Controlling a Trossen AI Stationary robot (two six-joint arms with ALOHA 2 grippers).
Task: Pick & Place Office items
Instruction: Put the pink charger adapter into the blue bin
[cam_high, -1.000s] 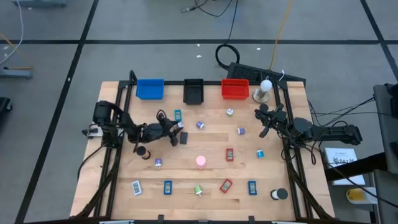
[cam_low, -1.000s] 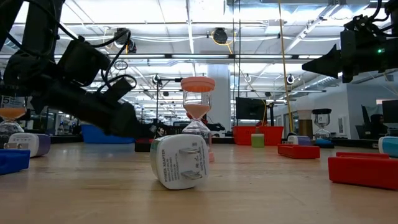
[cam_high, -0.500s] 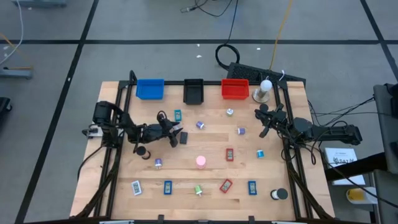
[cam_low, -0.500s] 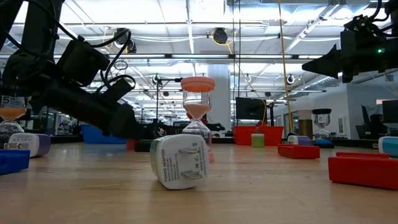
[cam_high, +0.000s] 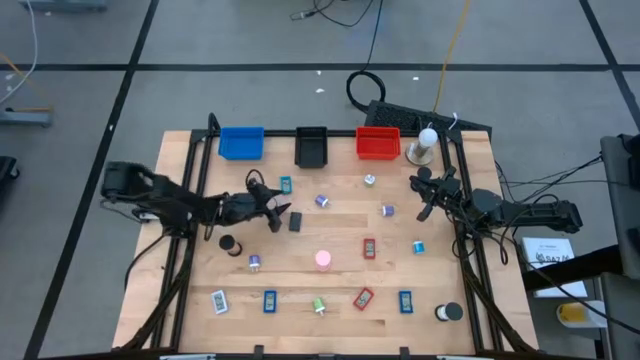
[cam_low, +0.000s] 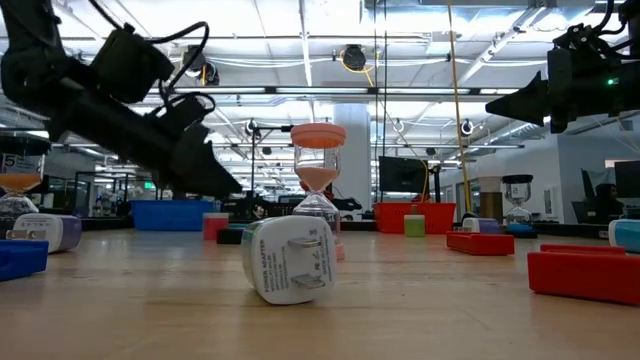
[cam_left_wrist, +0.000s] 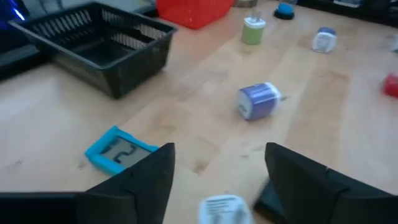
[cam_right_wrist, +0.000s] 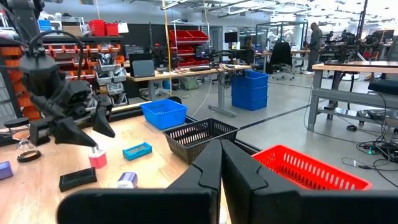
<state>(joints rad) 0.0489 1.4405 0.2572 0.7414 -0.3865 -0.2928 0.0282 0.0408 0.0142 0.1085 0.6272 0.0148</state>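
Observation:
My left gripper (cam_left_wrist: 219, 149) is open and hangs just above the table near its left middle (cam_high: 277, 213). A small pink block with a white top (cam_right_wrist: 97, 158) stands on the table right under the fingertips, untouched; the left wrist view shows it between the fingers (cam_left_wrist: 221, 208). A black rectangle (cam_high: 295, 222) lies flat beside it. A teal rectangle (cam_left_wrist: 118, 149) and a purple cylinder (cam_left_wrist: 258, 101) lie farther on. My right gripper (cam_right_wrist: 221, 149) is shut, raised over the right side (cam_high: 422, 195). Other small items lie scattered over the near half.
Blue tray (cam_high: 241, 142), black tray (cam_high: 311, 147) and red tray (cam_high: 378, 143) line the far edge, with a white ball-topped stand (cam_high: 426, 142) at their right. A pink hourglass (cam_high: 323, 260) stands mid-table. A white plug block (cam_low: 290, 258) lies near the low camera.
My left arm has drawn back toward the table's left edge and risen, so the gripper now hangs higher and slightly farther left. The small pink block has stayed on the table and now shows fully in the low view. The black rectangle has not moved.

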